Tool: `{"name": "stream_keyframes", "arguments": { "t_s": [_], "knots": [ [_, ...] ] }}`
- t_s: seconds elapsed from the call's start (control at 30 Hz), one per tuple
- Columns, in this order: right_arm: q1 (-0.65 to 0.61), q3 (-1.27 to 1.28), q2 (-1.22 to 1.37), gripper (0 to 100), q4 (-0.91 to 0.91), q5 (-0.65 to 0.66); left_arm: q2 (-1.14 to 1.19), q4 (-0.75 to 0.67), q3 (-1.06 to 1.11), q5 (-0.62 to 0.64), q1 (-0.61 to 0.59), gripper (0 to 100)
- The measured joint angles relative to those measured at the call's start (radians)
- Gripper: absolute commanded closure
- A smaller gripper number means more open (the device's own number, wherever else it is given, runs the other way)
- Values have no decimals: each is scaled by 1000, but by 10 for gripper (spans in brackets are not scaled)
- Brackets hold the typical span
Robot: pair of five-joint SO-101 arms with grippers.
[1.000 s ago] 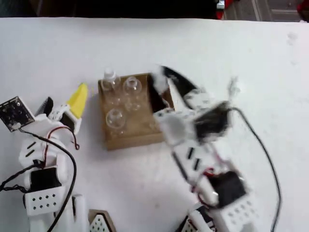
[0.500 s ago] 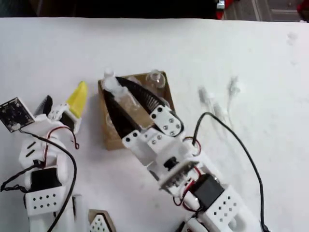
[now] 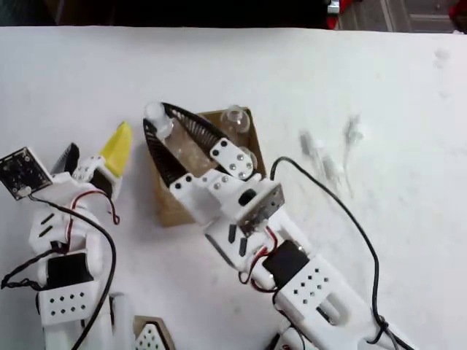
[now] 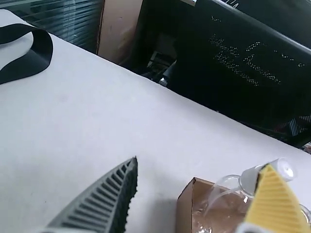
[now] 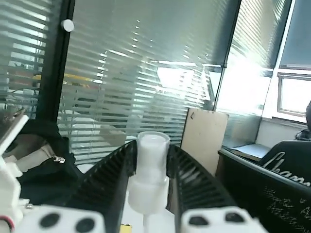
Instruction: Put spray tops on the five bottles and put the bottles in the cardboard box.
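Looking down over the desk [image 3: 306, 65], found the right arm [image 3: 292, 270] stretched across the cardboard box [image 3: 166, 209], with the right pincer [image 3: 155, 117] at the box's far corner on the left arm's side. Confirmed in the right wrist view: right pincer [image 5: 150, 145] pinching a white spray top [image 5: 148, 165] by its neck, black ribbed fingers [image 5: 194, 184] pressed against both sides, nozzle head upright above the tips. Saw the same spray top [image 3: 153, 111] from above as a pale spot between the finger ends. Seating of that top on a bottle: not determinable. Logged one clear bottle [image 3: 235, 115] at the far edge of the box, just beside the arm; other contents hidden under the arm. Found the left arm [image 3: 66, 255] resting beside the box, left pincer [image 3: 98, 142] spread wide and holding nothing, yellow finger [image 3: 118, 148] nearest the box and apart from it. Checked the left wrist view: left pincer [image 4: 199, 167] gaping, black finger [image 4: 104, 204] and yellow finger [image 4: 274, 201] well apart, a corner of the cardboard box [image 4: 187, 206] between them, a capped bottle [image 4: 228, 191] leaning far over in that corner, partly behind the yellow finger. Noted several small pale pieces [image 3: 321, 157] lying loose on the desk beyond the right arm, well apart from the box, too blurred to identify.
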Motion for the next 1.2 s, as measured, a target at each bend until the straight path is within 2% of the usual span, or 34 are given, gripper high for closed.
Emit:
{"name": "stream_keyframes", "arguments": {
  "t_s": [0.37,0.77,1.2],
  "knots": [
    [66,23,78,981,-6,-23,0,0,0,0,0,643],
    [69,23,117,981,-83,-23,0,0,0,0,0,643],
    [69,5,58,981,-23,-23,0,0,0,0,0,643]
  ]
}}
